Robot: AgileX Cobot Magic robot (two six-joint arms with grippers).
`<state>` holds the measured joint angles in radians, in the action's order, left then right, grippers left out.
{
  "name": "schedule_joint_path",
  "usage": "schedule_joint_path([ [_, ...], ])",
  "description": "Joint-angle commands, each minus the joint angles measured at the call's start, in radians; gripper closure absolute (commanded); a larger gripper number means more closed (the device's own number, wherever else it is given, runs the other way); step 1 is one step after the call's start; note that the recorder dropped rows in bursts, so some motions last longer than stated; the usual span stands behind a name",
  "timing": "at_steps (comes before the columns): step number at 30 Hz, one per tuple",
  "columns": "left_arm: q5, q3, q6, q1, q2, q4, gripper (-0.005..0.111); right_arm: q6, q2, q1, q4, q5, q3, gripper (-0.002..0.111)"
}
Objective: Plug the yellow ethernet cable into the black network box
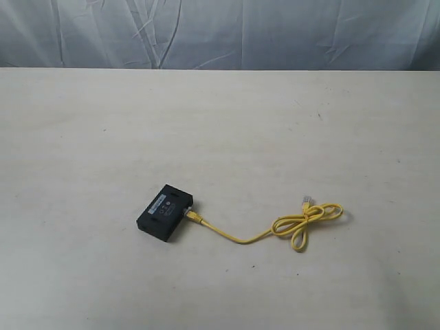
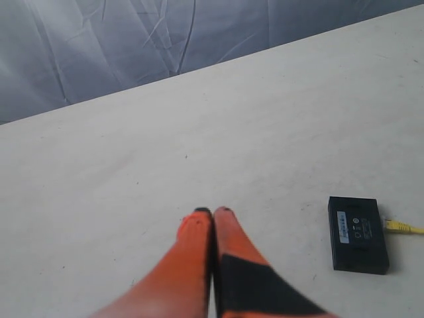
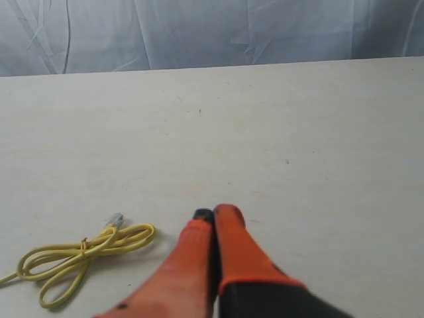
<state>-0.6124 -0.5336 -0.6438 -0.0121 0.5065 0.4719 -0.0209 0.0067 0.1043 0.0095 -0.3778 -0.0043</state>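
Note:
The black network box (image 1: 165,212) lies flat on the pale table (image 1: 220,137), left of centre; the left wrist view also shows this box (image 2: 358,234). The yellow ethernet cable (image 1: 240,238) runs from the box's right side to a bow-like loop (image 1: 306,221) with a clear plug (image 1: 306,201) lying free. Its other plug (image 1: 192,215) meets the box's side; I cannot tell how deep it sits. Neither gripper appears in the exterior view. My left gripper (image 2: 212,212) is shut and empty, off to the box's side. My right gripper (image 3: 213,213) is shut and empty beside the loop (image 3: 79,255).
A wrinkled grey-blue cloth backdrop (image 1: 220,31) hangs behind the table's far edge. Bare pale tabletop surrounds the box and cable on all sides.

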Motion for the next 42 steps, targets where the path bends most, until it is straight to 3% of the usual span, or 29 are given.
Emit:
schedule_joint_path([
  [1, 0.005, 0.007, -0.01, -0.001, -0.007, -0.023, 0.107, 0.002, -0.007, 0.003, 0.0, 0.016, 0.004, 0.108],
  [6, 0.022, 0.066, -0.014, 0.019, -0.11, -0.118, 0.107, 0.0, -0.007, 0.003, 0.0, 0.016, 0.004, 0.108],
  [16, 0.276, 0.402, -0.014, 0.02, -0.507, -0.132, 0.107, 0.0, -0.007, 0.003, 0.002, 0.016, 0.004, 0.108],
  [23, 0.284, 0.516, -0.014, 0.02, -0.507, -0.132, 0.107, 0.0, -0.007, 0.003, 0.002, 0.016, 0.004, 0.108],
  [30, 0.246, 0.534, -0.011, 0.02, -0.507, -0.128, 0.107, 0.0, -0.007, 0.003, 0.002, 0.016, 0.004, 0.108],
  [34, 0.254, 0.534, 0.132, 0.02, -0.507, -0.2, 0.107, 0.0, -0.007, 0.003, 0.002, 0.016, 0.004, 0.108],
  [37, 0.275, 0.534, 0.452, 0.02, -0.507, -0.384, 0.107, 0.0, -0.007, 0.003, 0.002, 0.016, 0.004, 0.108],
  [42, 0.275, 0.534, 0.626, 0.02, -0.507, -0.466, 0.107, 0.0, -0.007, 0.003, 0.0, 0.016, 0.004, 0.108],
])
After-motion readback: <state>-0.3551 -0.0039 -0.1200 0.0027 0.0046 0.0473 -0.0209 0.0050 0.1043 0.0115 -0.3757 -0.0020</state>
